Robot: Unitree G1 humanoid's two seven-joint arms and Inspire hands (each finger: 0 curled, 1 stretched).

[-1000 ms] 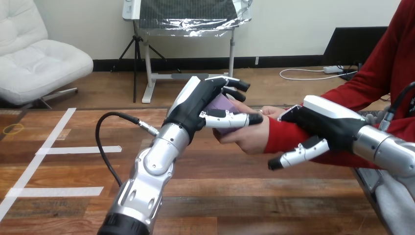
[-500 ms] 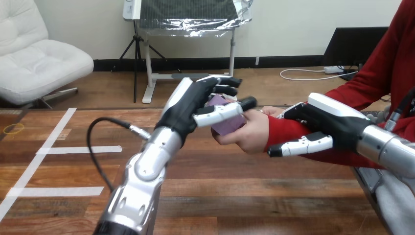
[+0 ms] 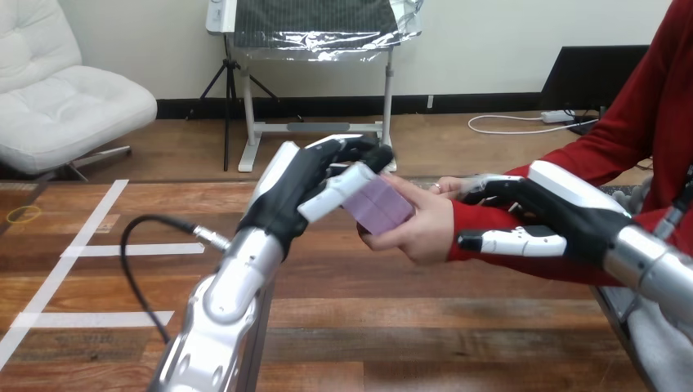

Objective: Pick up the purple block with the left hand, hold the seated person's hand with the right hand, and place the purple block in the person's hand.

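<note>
Purple block (image 3: pixel 380 204): pale lilac and box-shaped, with flat matte faces, crisp edges and a faint seam across the near face. It lies tilted in the person's hand, raised above the counter.
Person's hand (image 3: pixel 418 235): palm turned up and cupped under the block, with the block's lower edge resting against it.
Left hand (image 3: pixel 306 184): black palm with glossy white shells on a silver metal forearm. It sits just left of the block, loosened rather than clenched. Its straight thumb lies against the block's near upper-left edge. The fingers reach over the top corner, and it is hard to tell whether their tips touch the block.
Right hand (image 3: pixel 572 216): clasped round the person's wrist (image 3: pixel 470 222) at the red sleeve, with the fingers over the top and the white-shelled thumb across the front.
Counter (image 3: pixel 409 327): reddish-brown wooden planks with visible grain, and strips of white tape (image 3: pixel 135 249) at the left.
</note>
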